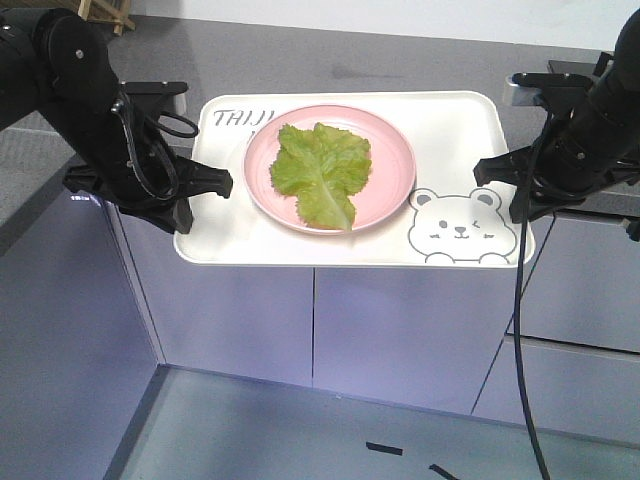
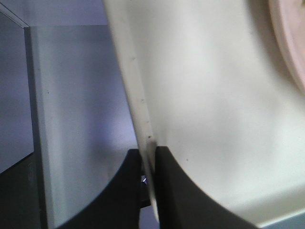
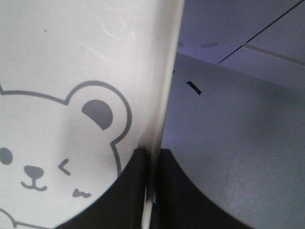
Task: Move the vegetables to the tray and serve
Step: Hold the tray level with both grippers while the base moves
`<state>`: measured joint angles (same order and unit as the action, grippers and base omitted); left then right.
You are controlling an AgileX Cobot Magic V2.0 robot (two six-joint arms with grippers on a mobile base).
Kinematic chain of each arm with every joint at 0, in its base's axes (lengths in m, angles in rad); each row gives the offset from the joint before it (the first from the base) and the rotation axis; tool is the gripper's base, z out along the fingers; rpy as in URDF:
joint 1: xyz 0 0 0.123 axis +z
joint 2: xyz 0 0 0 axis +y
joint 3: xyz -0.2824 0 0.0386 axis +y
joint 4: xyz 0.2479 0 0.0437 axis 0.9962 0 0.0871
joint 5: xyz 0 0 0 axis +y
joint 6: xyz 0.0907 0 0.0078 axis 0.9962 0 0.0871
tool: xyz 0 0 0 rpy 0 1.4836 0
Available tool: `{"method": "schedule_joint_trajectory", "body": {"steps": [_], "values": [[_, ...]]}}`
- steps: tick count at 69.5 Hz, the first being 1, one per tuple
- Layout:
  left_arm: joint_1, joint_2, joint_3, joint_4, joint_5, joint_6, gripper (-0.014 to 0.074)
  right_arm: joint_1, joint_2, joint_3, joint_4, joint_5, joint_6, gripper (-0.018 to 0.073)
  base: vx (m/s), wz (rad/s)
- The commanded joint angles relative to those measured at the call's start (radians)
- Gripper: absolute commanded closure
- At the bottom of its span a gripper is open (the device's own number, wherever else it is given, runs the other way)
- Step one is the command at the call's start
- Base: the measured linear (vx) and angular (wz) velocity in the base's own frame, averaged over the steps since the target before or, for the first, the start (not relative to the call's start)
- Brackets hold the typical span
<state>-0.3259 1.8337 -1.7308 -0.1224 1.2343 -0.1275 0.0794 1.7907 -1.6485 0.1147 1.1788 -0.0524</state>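
Note:
A green lettuce leaf, the vegetables (image 1: 322, 170), lies on a round pink plate (image 1: 395, 170) that sits on the cream-white tray (image 1: 215, 245). The tray carries a grey bear face (image 1: 462, 228) and hangs in the air in front of the counter. My left gripper (image 1: 200, 185) is shut on the tray's left rim (image 2: 143, 119), one finger on each side. My right gripper (image 1: 500, 175) is shut on the right rim (image 3: 164, 95), beside the bear's ear (image 3: 97, 114). In the left wrist view only an edge of the pink plate (image 2: 290, 43) shows.
A grey counter (image 1: 400, 50) runs behind the tray, with pale cabinet fronts (image 1: 400, 330) below it. The glossy floor (image 1: 300, 430) has black tape marks (image 1: 385, 448). A wooden object (image 1: 105, 12) stands at the back left.

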Motion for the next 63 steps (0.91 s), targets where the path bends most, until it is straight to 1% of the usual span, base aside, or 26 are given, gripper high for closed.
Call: {"method": "schedule_joint_trajectory", "body": {"steps": [1,63], "values": [[-0.016,-0.062,-0.036,-0.089,-0.055,0.026,0.0603,0.01,-0.056,-0.03,0.075,-0.057,-0.031,0.0566,0.01,-0.01],[-0.016,-0.062,-0.036,-0.089,-0.055,0.026,0.0603,0.01,-0.056,-0.03,0.075,-0.056,-0.031,0.0566,0.03,-0.03]]}}
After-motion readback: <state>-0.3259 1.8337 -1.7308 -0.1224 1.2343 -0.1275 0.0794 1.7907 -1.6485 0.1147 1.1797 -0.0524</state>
